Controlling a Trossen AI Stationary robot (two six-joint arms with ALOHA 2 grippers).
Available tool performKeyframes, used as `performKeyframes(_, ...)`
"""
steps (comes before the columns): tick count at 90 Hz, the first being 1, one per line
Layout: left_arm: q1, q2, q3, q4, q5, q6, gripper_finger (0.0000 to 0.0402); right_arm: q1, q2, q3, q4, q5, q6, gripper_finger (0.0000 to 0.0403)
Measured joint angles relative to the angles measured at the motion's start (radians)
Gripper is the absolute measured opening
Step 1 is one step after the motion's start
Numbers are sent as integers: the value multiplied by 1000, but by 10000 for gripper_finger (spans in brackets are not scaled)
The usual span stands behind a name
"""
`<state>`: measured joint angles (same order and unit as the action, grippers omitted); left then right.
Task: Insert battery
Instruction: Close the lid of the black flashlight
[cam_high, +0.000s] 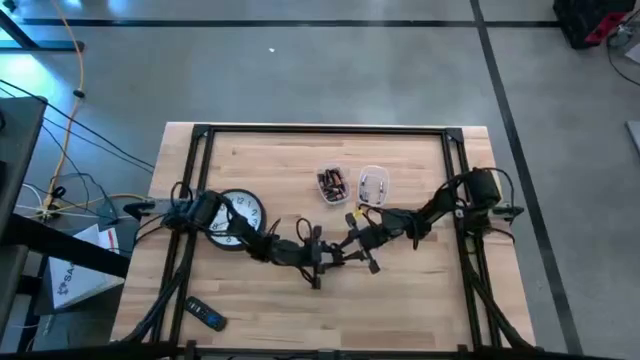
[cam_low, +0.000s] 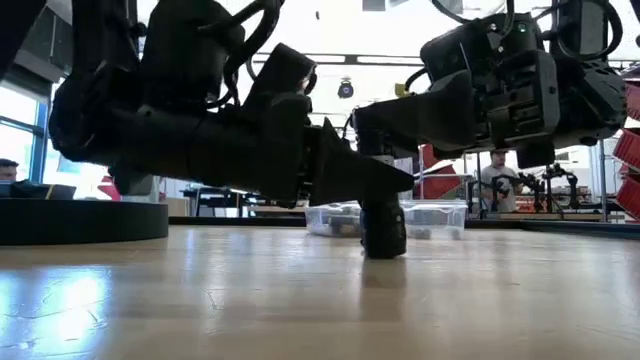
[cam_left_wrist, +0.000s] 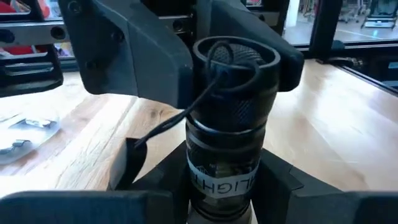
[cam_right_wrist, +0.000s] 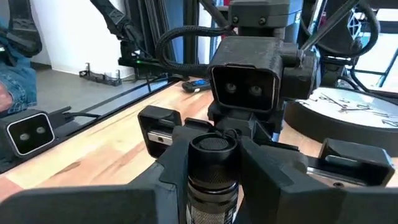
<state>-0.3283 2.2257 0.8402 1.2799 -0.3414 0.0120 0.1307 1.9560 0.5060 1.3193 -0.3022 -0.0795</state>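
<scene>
Both arms reach low to mid-surface; left tool (cam_high: 318, 262) and right tool (cam_high: 352, 247) each clamp the upright flashlight (cam_left_wrist: 229, 118) between them.

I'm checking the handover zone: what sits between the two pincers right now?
A black flashlight, standing upright. Left pincer and right pincer both grip it, seen in both wrist views.

Low view is pretty backlit: bright room behind turns the arms into near-black silhouettes, and glare streaks across the table (cam_low: 150, 300). Overhead shot is evenly lit with soft shadows. Wrist views blur up close.
</scene>
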Motion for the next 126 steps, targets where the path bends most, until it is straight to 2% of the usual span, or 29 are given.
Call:
performKeyframes(20,-7,-5,-3,19,-53,24,125,-10,0,-19,5,14,21,83)
performKeyframes(40,-14,-27,-20,8,-89,42,128,-16,2,-53,67,22,49,83)
performKeyframes(73,-16,-27,-20,7,-87,45,128,-15,3,-37,58,4,30,83)
performKeyframes(97,-16,-27,-20,8,-82,52,129,-39,3,-33,59,-77,7,83)
performKeyframes(126,-17,-27,-19,6,-78,64,129,-88,121,74,118,-305,45,83)
